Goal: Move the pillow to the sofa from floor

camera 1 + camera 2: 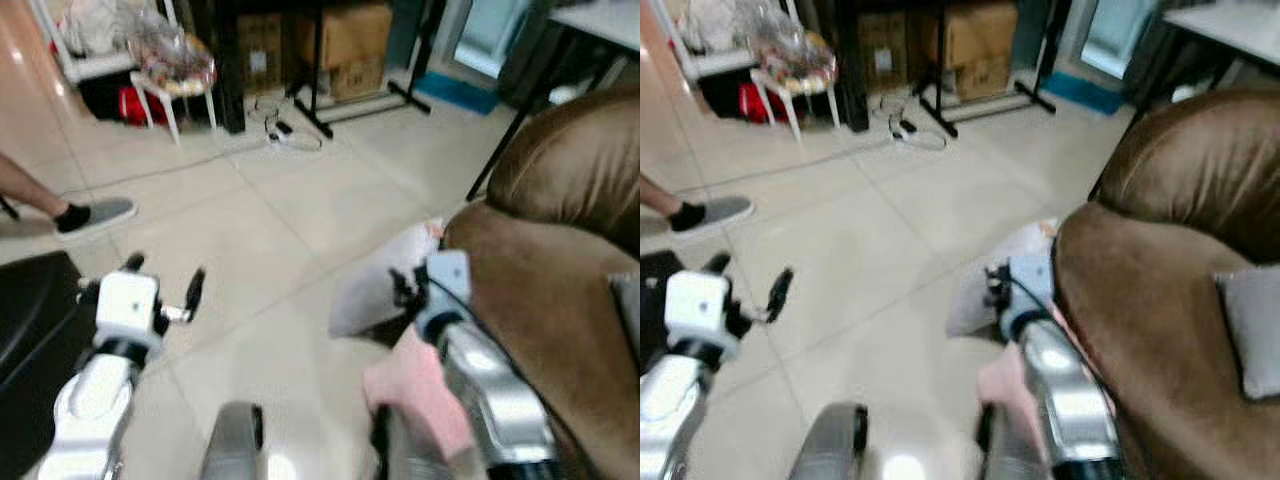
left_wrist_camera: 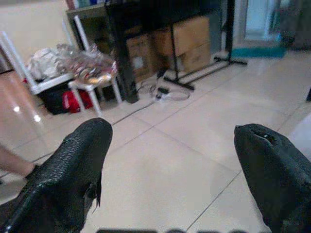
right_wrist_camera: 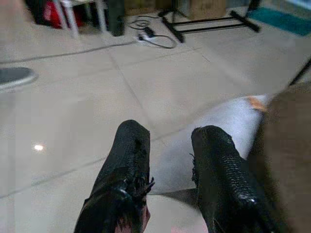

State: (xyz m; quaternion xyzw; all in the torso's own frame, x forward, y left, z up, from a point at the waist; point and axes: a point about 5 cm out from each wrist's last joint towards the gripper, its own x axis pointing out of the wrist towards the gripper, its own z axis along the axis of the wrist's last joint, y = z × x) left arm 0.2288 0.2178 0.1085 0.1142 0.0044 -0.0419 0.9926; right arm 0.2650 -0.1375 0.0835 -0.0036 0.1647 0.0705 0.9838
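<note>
Wide stretch of pale tiled floor (image 1: 270, 230) ahead — room to move. The brown sofa (image 1: 560, 260) hems in the right side. The grey pillow (image 1: 385, 280) lies on the floor, tight against the sofa's front edge. The right gripper (image 3: 167, 160) hovers just over it, fingers narrowly parted, gripping nothing. The left gripper (image 2: 172, 165) hangs over bare tile — jaws spread wide, empty. A person's shoe (image 1: 95, 215) sits far left.
</note>
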